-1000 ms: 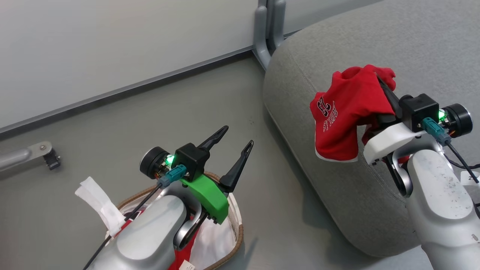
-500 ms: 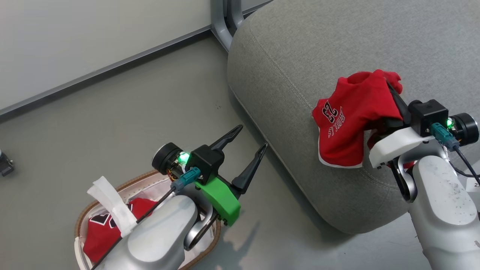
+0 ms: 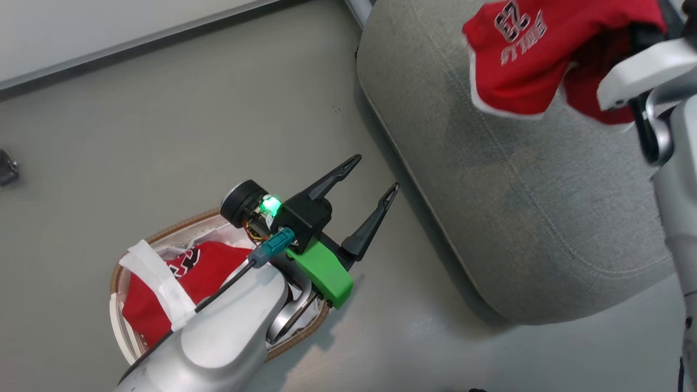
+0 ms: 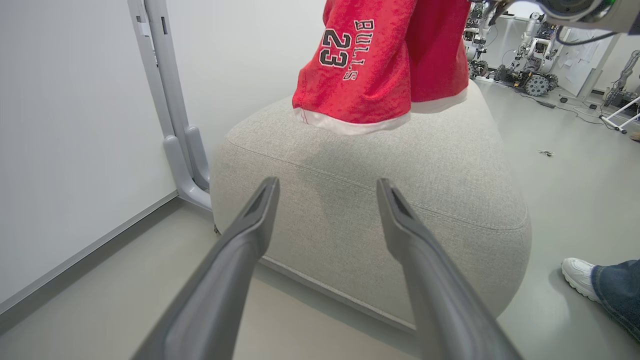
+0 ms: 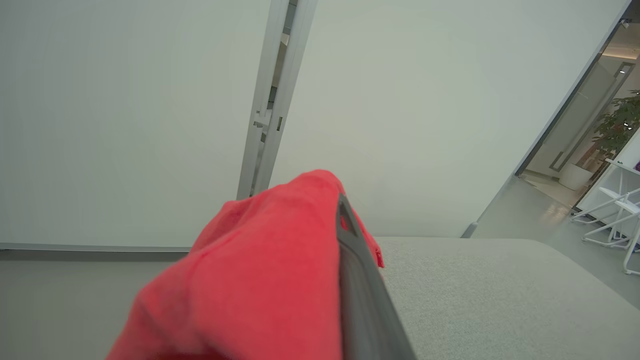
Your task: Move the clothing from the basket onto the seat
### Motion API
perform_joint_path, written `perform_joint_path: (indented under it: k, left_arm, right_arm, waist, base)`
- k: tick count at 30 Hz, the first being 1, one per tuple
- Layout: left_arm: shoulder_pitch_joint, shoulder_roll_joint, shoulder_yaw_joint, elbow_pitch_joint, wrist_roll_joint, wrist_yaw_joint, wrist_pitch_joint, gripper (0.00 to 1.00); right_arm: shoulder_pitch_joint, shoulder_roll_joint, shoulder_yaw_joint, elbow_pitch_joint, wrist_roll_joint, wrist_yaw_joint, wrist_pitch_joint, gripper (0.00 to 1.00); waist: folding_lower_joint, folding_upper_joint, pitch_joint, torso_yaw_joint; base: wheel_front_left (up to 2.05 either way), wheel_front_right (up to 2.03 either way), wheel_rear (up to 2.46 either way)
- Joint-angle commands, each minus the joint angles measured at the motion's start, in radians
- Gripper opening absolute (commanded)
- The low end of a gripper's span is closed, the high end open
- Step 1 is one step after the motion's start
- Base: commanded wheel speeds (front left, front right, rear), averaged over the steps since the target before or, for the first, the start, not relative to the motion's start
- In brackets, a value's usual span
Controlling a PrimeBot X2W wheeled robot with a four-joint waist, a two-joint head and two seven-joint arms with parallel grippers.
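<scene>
Step in hand: by my reading, carrying one garment across to the seat and laying it down.
Right gripper [image 5: 342, 207]: dark fingers pinched together on the bright red basketball garment with white hem, "BULLS" lettering and black "23" [image 3: 517, 60], whose cloth drapes over and hides one finger.
Held garment's place: at 1 o'clock in the head view, hanging over the large grey fabric seat cushion [image 3: 517, 207]. In the left wrist view its white hem hangs close above the cushion top; I cannot tell whether it touches.
Left gripper [image 3: 375, 173]: fingers spread wide and holding nothing, hovering over the bare floor between basket and seat and pointing toward 1 o'clock at the cushion's side.
Basket: the oval white plastic laundry basket with brown woven-look rim [image 3: 174, 228] sits at 7 o'clock on the grey floor [image 3: 163, 136], apart from the seat. A second red garment [image 3: 223, 267] lies inside on the white cloth liner [image 3: 155, 280].
Placing well: carry the cloth further in from the rounded edge, then lower it until most of it rests on the cushion before parting the fingers. A release near the edge risks a slide to the floor.
Withdrawing well: the cloth wraps the fingers, so back out low and straight to avoid dragging it along.
Left to do: the second red garment.
</scene>
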Motion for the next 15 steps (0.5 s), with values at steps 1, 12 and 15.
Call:
perform_joint_path:
  k: [1,12,15]
  left_arm:
    - [-0.033,0.013,0.004,-0.015,0.013,0.008,0.007,1.0]
    - [-0.109,0.031,-0.003,-0.097,0.063,0.034,0.029,1.0]
    - [-0.125,0.032,-0.012,-0.115,0.08,0.039,0.028,1.0]
  right_arm:
    - [-0.096,-0.049,-0.019,0.031,-0.002,-0.001,0.028,0.0]
    - [-0.435,-0.296,-0.202,0.145,-0.039,-0.001,0.156,0.0]
    - [-0.466,-0.334,-0.25,0.174,-0.06,-0.001,0.172,0.0]
  waist:
    - [0.0,-0.0001,0.116,0.077]
    - [0.0,-0.0001,0.34,0.232]
    - [0.0,-0.0001,0.388,0.268]
  base:
    - [0.0,0.0,0.0]
    - [0.0,0.0,0.0]
    - [0.0,0.0,0.0]
